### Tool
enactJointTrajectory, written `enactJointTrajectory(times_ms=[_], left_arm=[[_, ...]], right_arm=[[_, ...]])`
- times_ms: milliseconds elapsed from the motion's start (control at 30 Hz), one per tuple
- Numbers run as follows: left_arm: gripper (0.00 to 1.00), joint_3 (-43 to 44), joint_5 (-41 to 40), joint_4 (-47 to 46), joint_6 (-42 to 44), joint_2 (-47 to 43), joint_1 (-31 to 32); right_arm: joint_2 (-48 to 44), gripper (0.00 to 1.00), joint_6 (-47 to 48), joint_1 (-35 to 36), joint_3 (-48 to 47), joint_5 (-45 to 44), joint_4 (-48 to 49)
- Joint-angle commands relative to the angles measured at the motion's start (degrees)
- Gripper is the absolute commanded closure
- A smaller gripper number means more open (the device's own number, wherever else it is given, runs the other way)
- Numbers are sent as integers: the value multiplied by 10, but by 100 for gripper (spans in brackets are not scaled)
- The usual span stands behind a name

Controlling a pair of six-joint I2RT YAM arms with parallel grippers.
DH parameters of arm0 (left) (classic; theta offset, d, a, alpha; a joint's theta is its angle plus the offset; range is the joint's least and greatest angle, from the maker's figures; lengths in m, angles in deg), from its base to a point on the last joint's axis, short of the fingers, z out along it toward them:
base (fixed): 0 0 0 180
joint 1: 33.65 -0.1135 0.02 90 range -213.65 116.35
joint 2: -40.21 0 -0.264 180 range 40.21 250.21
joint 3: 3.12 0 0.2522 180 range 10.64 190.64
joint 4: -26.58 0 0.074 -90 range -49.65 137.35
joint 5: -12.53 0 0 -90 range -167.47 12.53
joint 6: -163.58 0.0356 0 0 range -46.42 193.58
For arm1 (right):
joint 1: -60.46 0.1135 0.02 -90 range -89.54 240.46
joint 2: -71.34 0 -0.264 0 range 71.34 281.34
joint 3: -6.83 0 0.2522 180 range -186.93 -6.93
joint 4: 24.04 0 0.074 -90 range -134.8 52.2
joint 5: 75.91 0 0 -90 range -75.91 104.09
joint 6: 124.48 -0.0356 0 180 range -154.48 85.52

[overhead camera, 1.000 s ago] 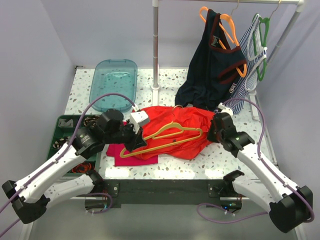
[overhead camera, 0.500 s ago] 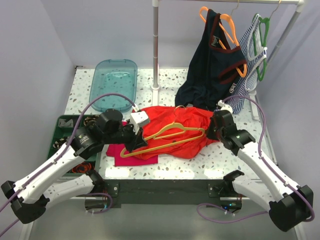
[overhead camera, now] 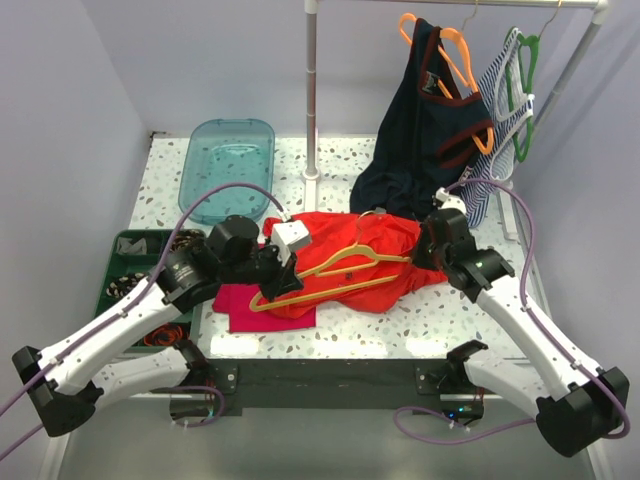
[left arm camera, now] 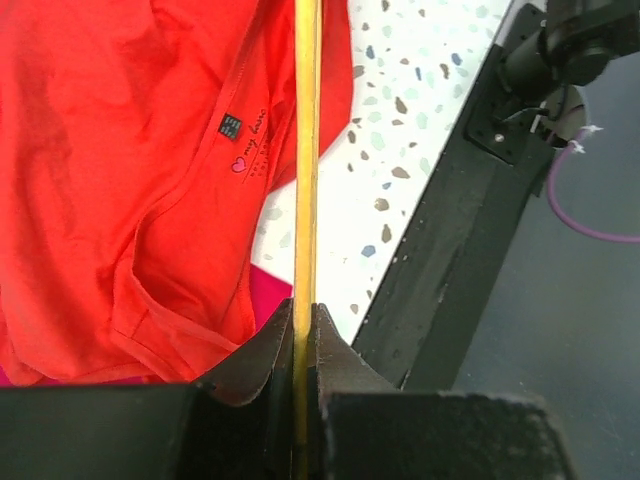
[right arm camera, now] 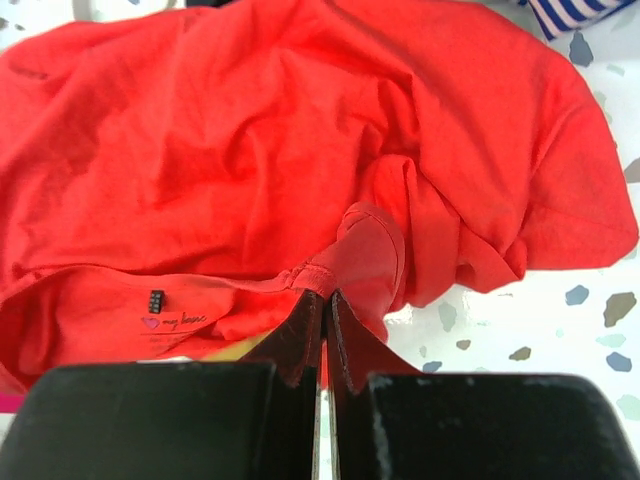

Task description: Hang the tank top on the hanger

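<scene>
Tank top [right arm camera: 300,130]: we see it crumpled on the desk [overhead camera: 350,330], beneath the hanger.
Hanger [left arm camera: 305,150]: clamped in our left tool [left arm camera: 304,312].
Right tool [right arm camera: 322,298]: pinching a fold of the tank top.

Top external: high at the near edge, facing forward and down, taking in the whole table [overhead camera: 350,165].
Left wrist: close, looking along the hanger [left arm camera: 306,150].
Right wrist: close over the tank top [right arm camera: 300,130].
Shared: tank top, seen in all three views.

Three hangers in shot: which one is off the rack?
The thin pale yellow-orange hanger, clamped in the left gripper over the red tank top. The bright orange hanger and green hanger both hang on the rack.
</scene>
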Motion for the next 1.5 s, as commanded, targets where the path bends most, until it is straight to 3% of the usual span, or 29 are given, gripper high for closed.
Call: enactJointTrajectory(times_ms=[0, 700, 1067, 1133, 1167, 1267, 1467], left_arm=[[100, 26, -57, -48, 2, 17, 4], [100, 1, -20, -197, -48, 74, 41], [100, -69, -54, -385, -111, 135, 60], [100, -79, -59, -410, -114, 138, 61], [100, -88, -66, -416, -114, 138, 62], [100, -96, -69, -433, -111, 143, 61], [100, -90, -64, -443, -101, 176, 61]], right_arm=[[-21, 100, 14, -2, -42, 18, -12], [-15, 100, 26, -3, -96, 65, -23], [-38, 100, 40, -2, -79, 68, -5], [-42, 93, 45, -2, -78, 65, -17], [-47, 77, 47, -2, -73, 63, -20], [-90, 54, 62, -3, -47, 96, 3], [-137, 34, 91, 5, -7, 166, 116]])
